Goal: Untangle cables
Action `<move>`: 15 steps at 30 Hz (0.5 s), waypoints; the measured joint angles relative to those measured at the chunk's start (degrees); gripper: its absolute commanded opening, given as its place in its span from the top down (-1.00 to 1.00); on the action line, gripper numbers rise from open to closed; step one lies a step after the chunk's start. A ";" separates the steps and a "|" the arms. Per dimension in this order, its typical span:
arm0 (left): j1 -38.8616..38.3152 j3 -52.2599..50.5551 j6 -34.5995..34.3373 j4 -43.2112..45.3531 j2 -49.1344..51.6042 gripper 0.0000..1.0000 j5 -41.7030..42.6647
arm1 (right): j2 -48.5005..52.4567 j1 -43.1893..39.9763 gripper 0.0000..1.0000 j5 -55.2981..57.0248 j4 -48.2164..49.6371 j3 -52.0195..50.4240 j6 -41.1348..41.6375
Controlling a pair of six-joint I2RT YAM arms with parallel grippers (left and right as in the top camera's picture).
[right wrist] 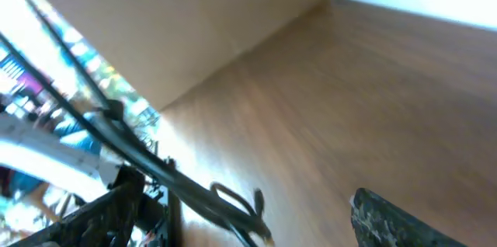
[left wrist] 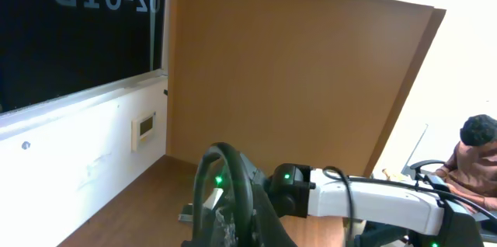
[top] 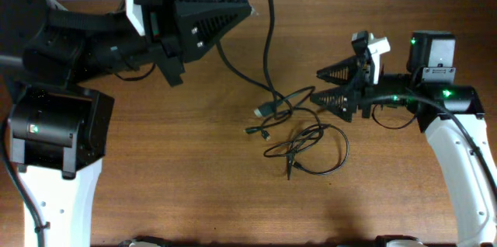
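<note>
Thin black cables lie tangled at the table's middle in the overhead view. One forms a loose coil, and a short one ends in a small plug. My left gripper is raised at the back left, shut on a longer cable. This cable arcs down to a metallic plug and shows as a dark loop in the left wrist view. My right gripper is open just right of the tangle. A cable strand runs ahead of its spread fingers.
The brown wooden table has a wall panel at its back edge. The thicker black arm cable loops by the right arm. The right arm's white link shows in the left wrist view.
</note>
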 measured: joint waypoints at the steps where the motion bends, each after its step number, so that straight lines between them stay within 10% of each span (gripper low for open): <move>1: 0.00 0.00 0.00 0.00 0.00 1.00 0.00 | 0.00 0.22 -0.73 -1.75 0.00 0.00 -2.03; 8: 0.00 0.00 0.00 0.00 0.00 1.00 -0.02 | 0.00 4.46 -0.59 -7.23 0.02 0.00 -10.25; 15: -0.96 0.00 0.00 0.00 0.00 1.00 -0.02 | 0.00 9.57 0.87 -5.84 0.31 0.00 -13.20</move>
